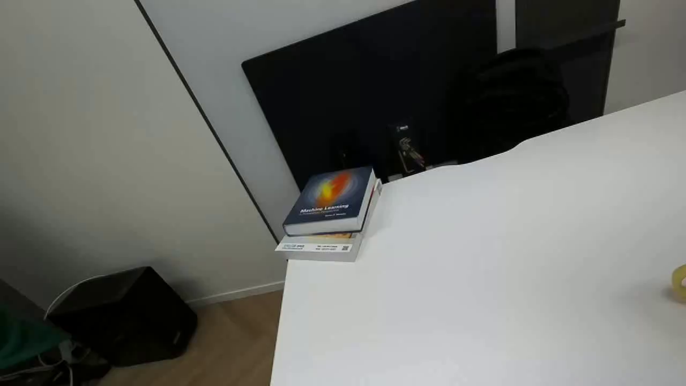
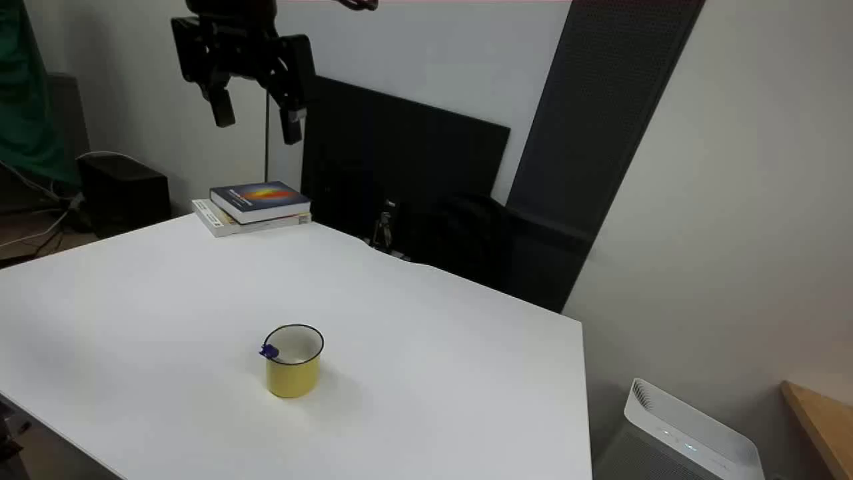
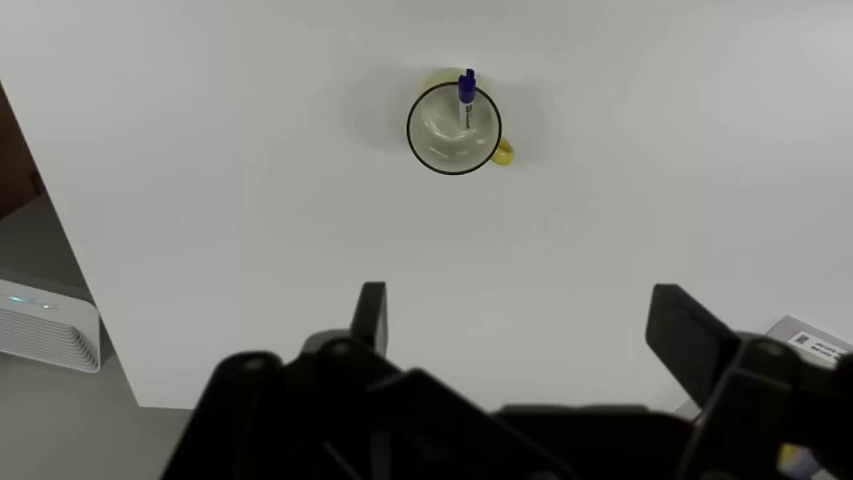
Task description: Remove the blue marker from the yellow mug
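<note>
The yellow mug (image 2: 293, 381) stands upright on the white table in an exterior view. The blue marker (image 2: 269, 351) leans in it, with its blue cap over the rim. In the wrist view the mug (image 3: 433, 123) is at the top middle with its handle at lower right. The marker (image 3: 467, 93) sticks out over the far rim; its white body goes down inside. Only the yellow handle (image 1: 676, 281) shows at the right edge in an exterior view. My gripper (image 2: 257, 125) is open and empty, high above the table; its fingers (image 3: 520, 313) are wide apart in the wrist view.
A stack of books (image 1: 327, 195) lies at the table's corner, also seen in an exterior view (image 2: 260, 200). A black panel (image 2: 400, 153) and dark bag stand behind the white table (image 2: 433, 373). A white appliance (image 2: 693, 427) stands beyond the table's edge.
</note>
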